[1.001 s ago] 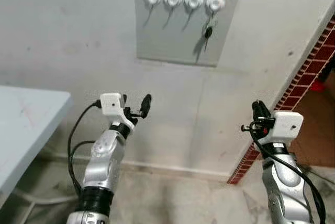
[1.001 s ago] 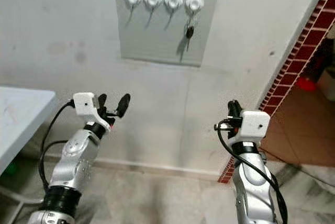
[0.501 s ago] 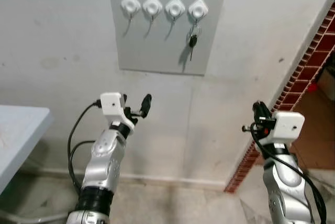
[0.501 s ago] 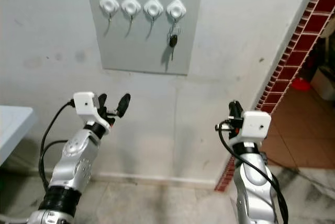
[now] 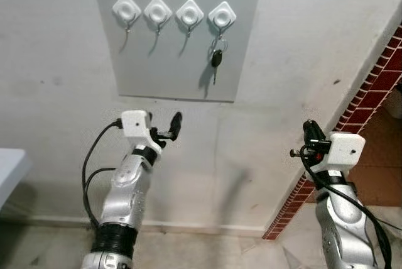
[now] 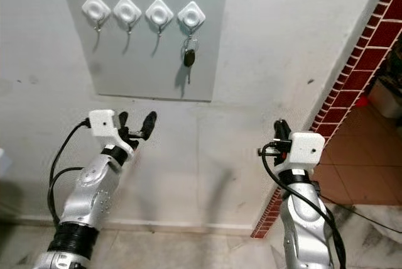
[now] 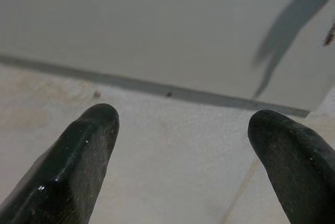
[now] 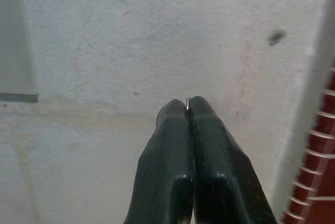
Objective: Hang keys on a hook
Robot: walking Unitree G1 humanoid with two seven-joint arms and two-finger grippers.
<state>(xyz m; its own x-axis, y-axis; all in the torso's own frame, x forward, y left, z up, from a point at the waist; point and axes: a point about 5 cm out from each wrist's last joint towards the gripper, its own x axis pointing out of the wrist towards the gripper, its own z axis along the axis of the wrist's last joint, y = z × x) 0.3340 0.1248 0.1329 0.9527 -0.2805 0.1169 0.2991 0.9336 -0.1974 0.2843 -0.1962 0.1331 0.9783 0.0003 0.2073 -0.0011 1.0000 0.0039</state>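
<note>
A grey panel [image 5: 176, 61] on the wall carries a row of white hooks [image 5: 190, 15]. A bunch of keys with a black fob [image 5: 215, 60] hangs from the rightmost hook [image 5: 222, 16]. My left gripper [image 6: 136, 120] is open below the panel, nothing between its fingers [image 7: 86, 150], pointing at the panel's lower edge. My right gripper [image 5: 308, 127] is raised at the right, lower than the keys. Its fingers [image 8: 175, 150] are pressed shut facing the bare wall. A tiny bright sliver shows at the tip seam; I cannot tell what it is.
A red brick wall edge [image 5: 370, 99] runs diagonally at the right, with brown floor tiles [image 6: 355, 156] beyond it. A white table corner [image 5: 9, 168] shows at the far left. The wall meets the floor below my arms.
The whole picture has shifted: panel and keys now sit lower and further left, and the table has slid almost out at the left. Both arms hold the same pose.
</note>
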